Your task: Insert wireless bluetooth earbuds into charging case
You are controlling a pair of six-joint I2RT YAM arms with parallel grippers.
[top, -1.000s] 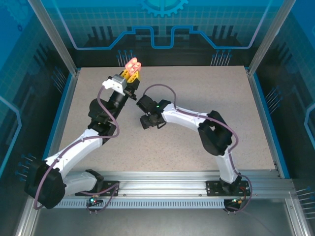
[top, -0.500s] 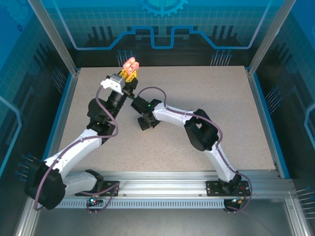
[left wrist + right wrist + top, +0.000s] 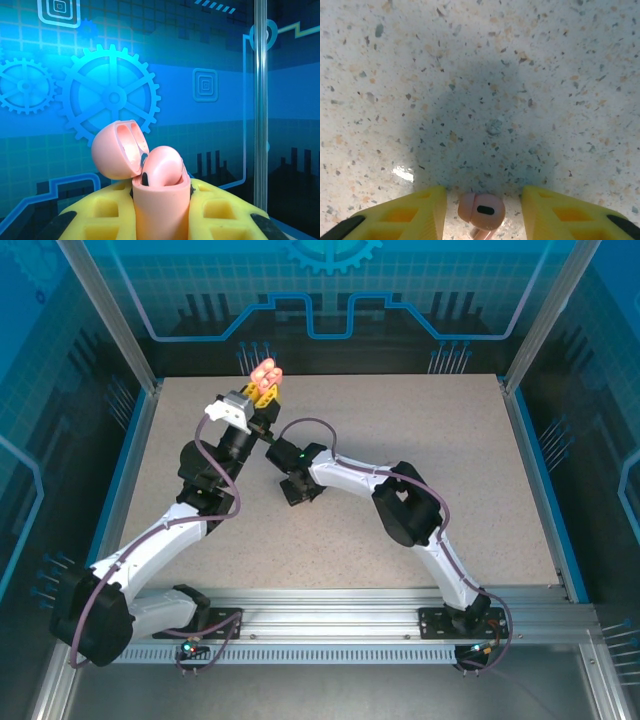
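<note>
The right hand (image 3: 484,192) points straight down at the counter (image 3: 495,75), its yellow fingers (image 3: 410,212) spread. A pale pink earbud (image 3: 481,210) lies flat between them, touching neither. The bud's rounded head, with a dark oval slot facing up, points away from the wrist. Its stem runs back toward the wrist, so the long axis lies along the gap between the fingers. The hand's shadow darkens the speckled surface beyond the bud.

Seen from above, this hand sits just beside the left forearm. Farther back, near the counter's rear edge, the left hand (image 3: 160,192) is raised and pinches a pink charging case (image 3: 161,212) upright. The hinged lid (image 3: 117,152) is open and tipped to the left. Behind the case stand a metal post (image 3: 260,100) and the blue gear-patterned back wall (image 3: 115,97).
</note>
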